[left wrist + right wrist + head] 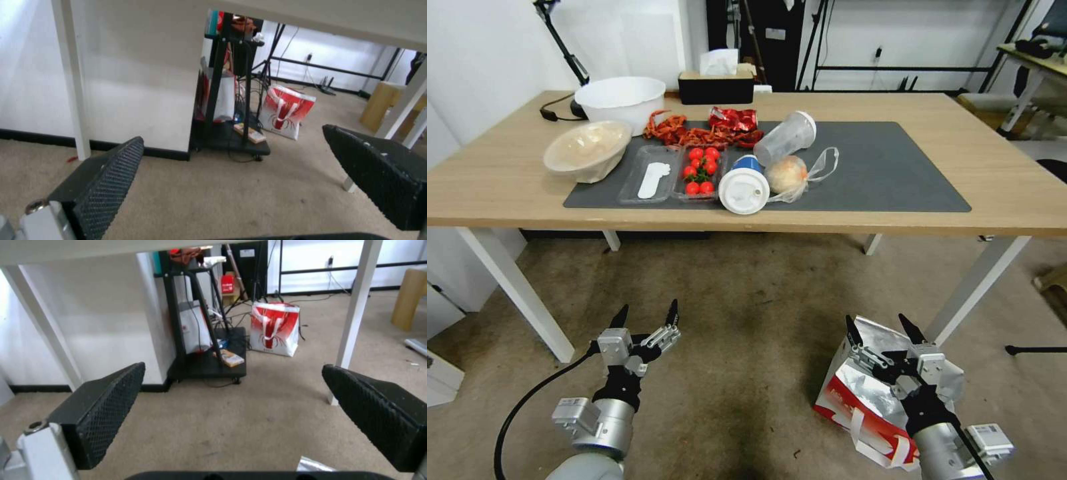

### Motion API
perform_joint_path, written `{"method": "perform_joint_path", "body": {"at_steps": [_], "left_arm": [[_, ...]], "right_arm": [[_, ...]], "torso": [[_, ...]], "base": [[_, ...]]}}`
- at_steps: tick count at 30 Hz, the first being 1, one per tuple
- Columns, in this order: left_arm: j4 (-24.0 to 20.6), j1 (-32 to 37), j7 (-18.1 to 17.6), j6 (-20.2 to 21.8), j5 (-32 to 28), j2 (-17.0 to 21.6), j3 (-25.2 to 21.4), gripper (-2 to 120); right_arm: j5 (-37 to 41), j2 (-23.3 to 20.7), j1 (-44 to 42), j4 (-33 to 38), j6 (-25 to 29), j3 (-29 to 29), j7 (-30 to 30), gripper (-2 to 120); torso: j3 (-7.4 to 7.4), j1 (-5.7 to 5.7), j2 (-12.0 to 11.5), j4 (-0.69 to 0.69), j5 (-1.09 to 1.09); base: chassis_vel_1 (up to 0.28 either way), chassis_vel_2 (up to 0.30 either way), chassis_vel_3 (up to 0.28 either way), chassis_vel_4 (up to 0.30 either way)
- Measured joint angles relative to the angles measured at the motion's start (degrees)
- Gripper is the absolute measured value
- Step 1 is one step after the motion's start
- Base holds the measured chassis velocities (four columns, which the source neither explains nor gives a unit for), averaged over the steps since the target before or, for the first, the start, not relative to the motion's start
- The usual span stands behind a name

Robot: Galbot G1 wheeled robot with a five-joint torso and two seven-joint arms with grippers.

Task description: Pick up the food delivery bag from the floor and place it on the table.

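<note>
A: Below the table (507, 193) edge, head view: wide bare floor (747, 320) between the white legs. Left gripper (646, 317) hangs spread over carpet, holding nothing

B: Bag?

A: Food delivery bag (854, 393) on the floor by the right table leg, white with red, foil mouth open. Right gripper (880, 327) above it, fingers apart; arm hides its near side

B: Wrists?

A: Left wrist: pads (106, 186) wide, carpet between. Right wrist: pads (102, 406) wide, a foil scrap (313, 466) cut off at the edge
</note>
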Motion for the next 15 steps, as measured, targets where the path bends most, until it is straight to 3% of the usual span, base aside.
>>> {"method": "perform_joint_path", "body": {"at_steps": [15], "left_arm": [[0.71,0.55,0.04,-0.55,1.07,-0.09,0.33,100]], "right_arm": [[0.04,0.0,0.34,-0.46,0.14,-0.22,0.09,100]], "torso": [[-2.38,-1.34,-3.74,0.0,0.0]], "base": [[0.0,0.0,0.0,0.0]]}}
